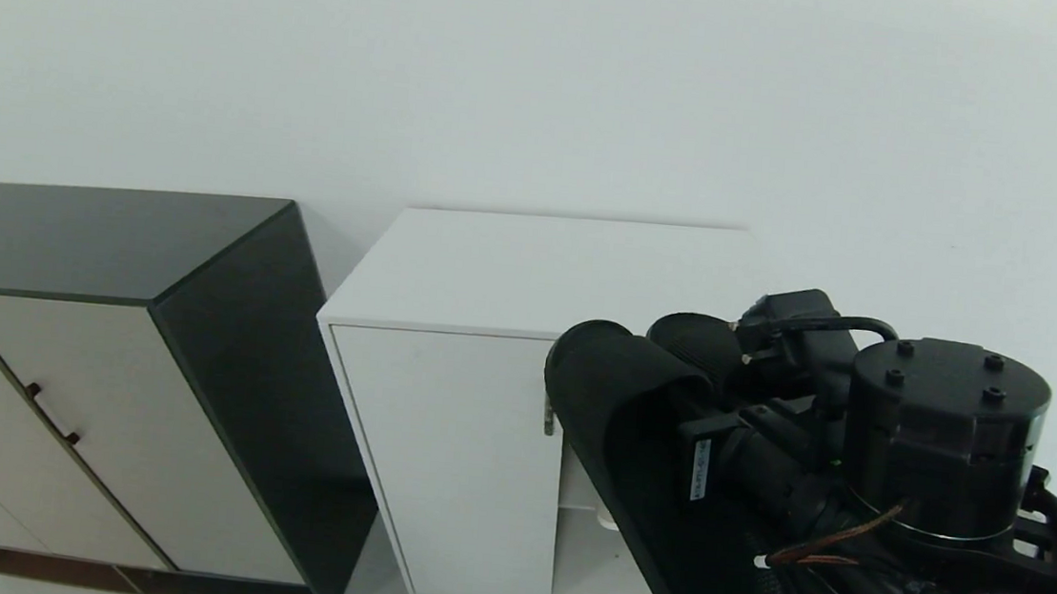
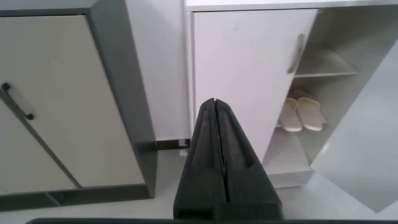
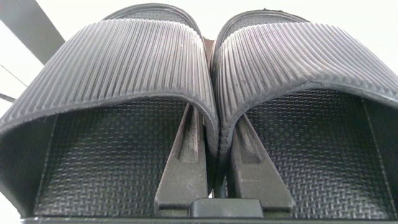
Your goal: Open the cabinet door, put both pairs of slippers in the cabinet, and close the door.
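Before the open cabinet (image 1: 540, 274), right claw (image 3: 214, 124) pinching black slippers (image 1: 632, 421) together

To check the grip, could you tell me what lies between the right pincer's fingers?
The black slippers' adjoining inner sides, pinched between the right pincer's fingers, in the right wrist view.

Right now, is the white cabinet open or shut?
Open on its right half: inside the white cabinet, a shelf and a pale pair of slippers show. Its left door is shut.
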`<state>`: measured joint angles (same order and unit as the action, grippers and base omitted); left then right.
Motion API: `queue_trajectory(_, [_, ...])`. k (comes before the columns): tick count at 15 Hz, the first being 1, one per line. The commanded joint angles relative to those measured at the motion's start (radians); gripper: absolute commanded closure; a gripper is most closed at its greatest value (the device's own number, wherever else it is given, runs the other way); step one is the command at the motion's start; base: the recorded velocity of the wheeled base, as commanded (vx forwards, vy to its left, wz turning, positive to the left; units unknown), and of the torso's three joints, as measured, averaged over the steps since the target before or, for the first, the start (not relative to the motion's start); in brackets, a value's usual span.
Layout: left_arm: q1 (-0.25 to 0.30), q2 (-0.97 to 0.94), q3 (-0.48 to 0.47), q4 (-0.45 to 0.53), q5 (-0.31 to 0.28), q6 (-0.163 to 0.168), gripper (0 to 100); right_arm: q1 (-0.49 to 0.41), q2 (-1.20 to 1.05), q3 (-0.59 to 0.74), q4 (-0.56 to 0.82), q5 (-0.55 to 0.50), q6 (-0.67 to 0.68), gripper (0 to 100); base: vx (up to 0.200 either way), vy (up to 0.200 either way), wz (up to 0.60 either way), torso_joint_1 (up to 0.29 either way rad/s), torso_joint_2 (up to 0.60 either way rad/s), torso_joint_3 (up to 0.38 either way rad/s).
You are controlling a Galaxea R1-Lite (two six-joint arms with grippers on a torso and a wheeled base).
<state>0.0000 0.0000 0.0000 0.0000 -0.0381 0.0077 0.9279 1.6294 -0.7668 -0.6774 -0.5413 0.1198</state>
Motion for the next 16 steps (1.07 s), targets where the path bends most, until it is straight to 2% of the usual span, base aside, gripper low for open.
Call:
queue_trajectory(1, [0.0,0.0,0.0,0.0,0.001,0.0,100,0.0,0.004,0.001,-0.001,0.0,0.0,100,0.0,0.0,0.0,0.0,0.0,0.0])
queue_trajectory(16, [0.0,0.0,0.0,0.0,0.0,0.0,100,0.0,0.02,0.017,-0.002,0.001,-0.009,100,0.0,0.0,0.0,-0.005,0.01,0.007])
